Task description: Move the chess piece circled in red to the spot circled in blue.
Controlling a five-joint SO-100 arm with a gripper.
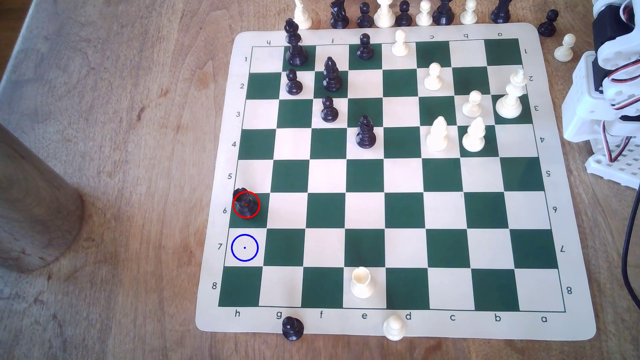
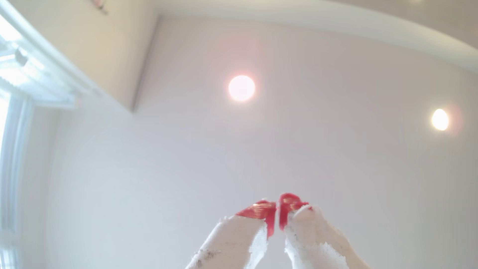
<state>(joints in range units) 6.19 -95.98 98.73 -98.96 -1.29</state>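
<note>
We are in a room at home: a wooden table (image 1: 121,138), a chess mat (image 1: 398,322), round ceiling lights (image 2: 241,88), a window (image 2: 15,77).

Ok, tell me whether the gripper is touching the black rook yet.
Apart. In the wrist view the gripper points up at the ceiling, red-tipped fingers together with nothing between them; in the exterior view the black rook stands alone on its red-ringed square.

Black rook (image 1: 246,204) upright on red-ringed green square h6; blue-ringed cream spot (image 1: 245,248) adjacent at h7, unoccupied.

glossy black rook (image 1: 246,204); wood-grain table (image 1: 138,138).
</note>
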